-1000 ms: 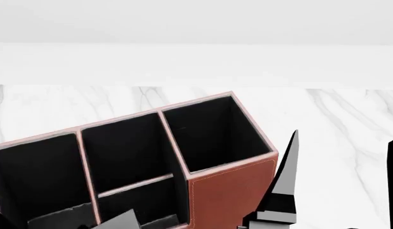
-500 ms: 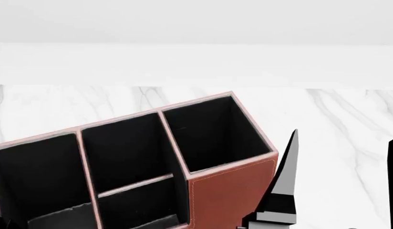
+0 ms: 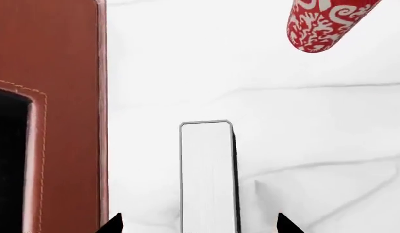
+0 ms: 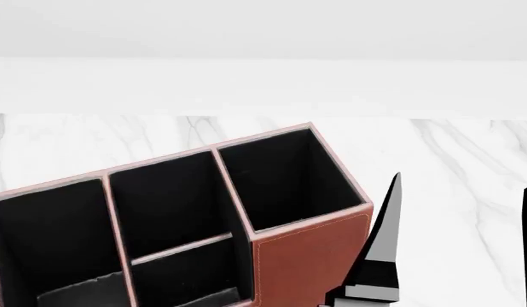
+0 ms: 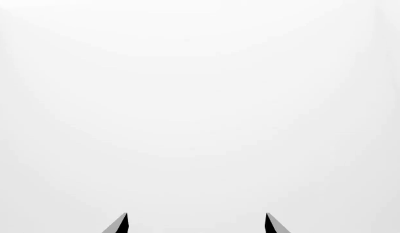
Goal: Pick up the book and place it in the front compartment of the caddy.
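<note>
The left end effector (image 3: 196, 228) was spread wide, its two dark fingertips (image 3: 113, 224) showing only as points at the edge of the left wrist view, with the small thin black-covered book with white page edges (image 3: 208, 174) standing between them. The fingertips stood clear of the book on both sides, so nothing was gripped. The book stood on edge on the white marble tabletop (image 3: 304, 126), its white page edges turned toward the camera and a thin line of black cover showing along one side. Just beside it rose the reddish-brown leather-look wall of the box caddy with its pale pink rim (image 3: 64, 121), apart from the book with a strip of bare tabletop between them. Farther off on the tabletop was the red-and-white patterned mug (image 3: 320, 22), only partly in frame.

From the head view the caddy (image 4: 311, 256) filled the lower left, its black-lined compartments open upward. The middle section was split by a low pale divider, and the front compartment (image 4: 191, 278) was the nearer half, with something dark and flat lying low inside it that could not be made out. The book was not visible in this view.

The right end effector (image 4: 455, 230) was raised beside the caddy's tall end, its two pointed dark fingers (image 4: 385, 230) well apart and holding nothing. In the right wrist view its fingertips (image 5: 121, 224) showed against plain white.
</note>
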Robot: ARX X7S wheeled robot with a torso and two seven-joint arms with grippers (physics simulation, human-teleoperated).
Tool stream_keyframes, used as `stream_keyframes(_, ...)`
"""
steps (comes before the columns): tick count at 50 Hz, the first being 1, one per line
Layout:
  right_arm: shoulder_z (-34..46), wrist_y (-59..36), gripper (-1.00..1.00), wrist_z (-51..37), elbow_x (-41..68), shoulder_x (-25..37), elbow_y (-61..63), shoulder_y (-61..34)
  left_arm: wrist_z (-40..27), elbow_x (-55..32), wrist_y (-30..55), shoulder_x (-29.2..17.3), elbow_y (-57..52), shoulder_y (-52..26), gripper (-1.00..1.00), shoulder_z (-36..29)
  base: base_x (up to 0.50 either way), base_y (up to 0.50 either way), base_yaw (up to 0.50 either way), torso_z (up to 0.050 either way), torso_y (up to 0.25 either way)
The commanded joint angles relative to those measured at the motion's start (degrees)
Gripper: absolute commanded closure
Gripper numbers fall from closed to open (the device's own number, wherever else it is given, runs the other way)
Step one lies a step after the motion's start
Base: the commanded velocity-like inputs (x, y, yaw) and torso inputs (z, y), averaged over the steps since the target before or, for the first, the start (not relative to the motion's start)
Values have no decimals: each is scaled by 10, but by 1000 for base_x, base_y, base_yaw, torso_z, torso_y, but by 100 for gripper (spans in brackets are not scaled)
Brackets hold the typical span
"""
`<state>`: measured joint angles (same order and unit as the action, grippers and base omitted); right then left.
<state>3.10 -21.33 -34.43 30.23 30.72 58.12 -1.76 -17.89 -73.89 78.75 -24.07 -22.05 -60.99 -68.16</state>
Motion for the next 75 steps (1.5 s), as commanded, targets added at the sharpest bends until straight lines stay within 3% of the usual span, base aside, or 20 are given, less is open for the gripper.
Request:
stream_keyframes(1,5,5,-100,-7,2,10,1,-1,49,56,-52,3,-11,13,-100,-41,0,0,0,0,0)
stream_keyframes(9,10,9,-100,-12,4,15,0,-2,46,62,-61,-4,2,27,-100,-45,0,0,0,0,0)
stream_keyframes(10,11,9,-100,-13,3,15,-1,-2,48,63,-63,-6,3,29,100,-47,0,0,0,0,0)
stream_keyframes(23,18,15,-100,-20,2,20,-3,-3,46,54,-64,-18,-3,25,100,-44,0,0,0,0,0)
stream_keyframes(32,20,20,-100,-25,3,25,-4,-3,25,-9,-41,-42,-52,-19,100,0,0,0,0,0,0)
stream_keyframes(40,27,27,-100,-25,-1,25,-11,-2,2,-97,-2,-68,-72,-101,100,48,0,0,0,0,0)
stream_keyframes(44,31,28,-100,-25,-1,25,-13,-3,-29,-188,6,-70,-59,-148,100,79,0,0,0,0,0)
stream_keyframes(53,32,29,-100,-28,4,30,-11,-4,6,-245,42,-63,-15,-301,100,118,0,0,0,0,0)
stream_keyframes(65,30,33,-100,-34,10,35,-12,-5,151,-159,66,-51,95,-434,100,125,0,0,0,0,1)
stream_keyframes(67,32,34,-100,-34,10,35,-13,-5,144,-172,64,-48,120,-443,100,129,0,0,0,0,0)
stream_keyframes(69,31,32,-100,-36,12,36,-12,-6,200,-114,54,-51,105,-458,100,110,0,0,0,0,0)
stream_keyframes(73,31,37,-100,-36,11,37,-13,-4,228,-81,49,-42,140,-485,100,97,0,0,0,0,0)
stream_keyframes(75,31,36,-100,-38,13,37,-13,-5,188,-77,50,-36,157,-477,100,96,0,0,0,0,0)
